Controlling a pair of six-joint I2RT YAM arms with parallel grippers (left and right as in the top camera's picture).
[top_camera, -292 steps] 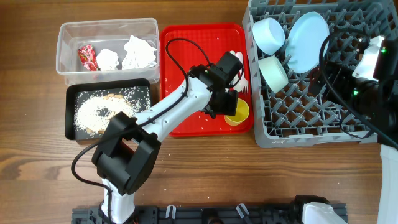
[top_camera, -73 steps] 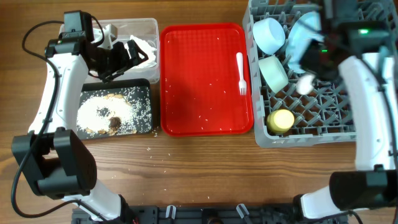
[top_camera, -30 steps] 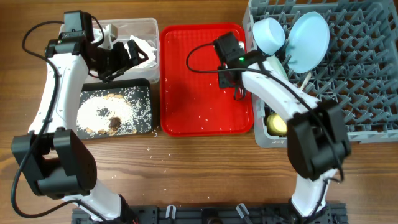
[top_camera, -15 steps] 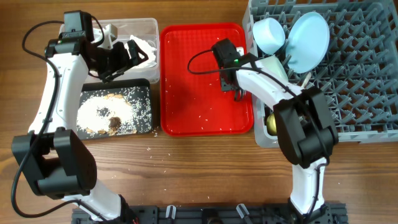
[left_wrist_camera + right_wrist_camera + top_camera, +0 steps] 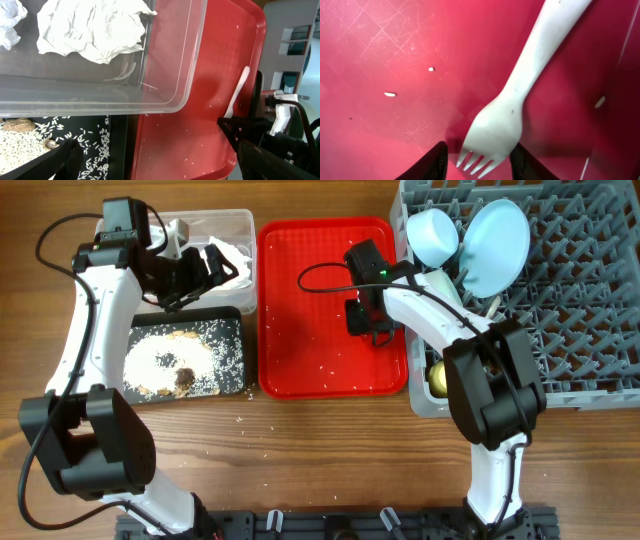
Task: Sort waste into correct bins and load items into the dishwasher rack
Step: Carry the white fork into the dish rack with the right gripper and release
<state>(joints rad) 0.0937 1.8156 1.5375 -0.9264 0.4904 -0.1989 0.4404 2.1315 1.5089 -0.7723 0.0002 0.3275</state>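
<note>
Over on the red tray [image 5: 300, 330], your right tool [image 5: 480, 150] is down low at the tine end of the fork [image 5: 520, 100]. That fork is white plastic and lies flat on the tray, handle running away from the wrist camera. The 2 fingers [image 5: 432, 162] sit 1 on each side of the tines, jaws only partway apart. A sliver of red shows between 1 finger and the tines, so as far as you can see from the wrist view it's straddling the fork, not squeezing it. From overhead the tool covers the fork completely.

Your left tool [image 5: 195, 275] hangs over the right end of the clear tub [image 5: 100, 270], spread as wide as it goes, with nothing in it. 2 crumpled white napkins [image 5: 95, 27] show in the tub under it. Just in front of the tub is the black tray [image 5: 115, 360], with the pale crumbly food scraps [image 5: 170, 365] piled in it, a brown bit or 2 on top. A few grains are scattered on the red tray and on the wooden tabletop [image 5: 320, 470] beside the black tray.

The grey rack [image 5: 580, 330] sits right of the red tray. A light blue plate [image 5: 497, 245] and a light blue bowl [image 5: 432, 235] stand at its back left corner. The yellow cup [image 5: 440, 377] peeks out at the front left, partly behind the right arm.
</note>
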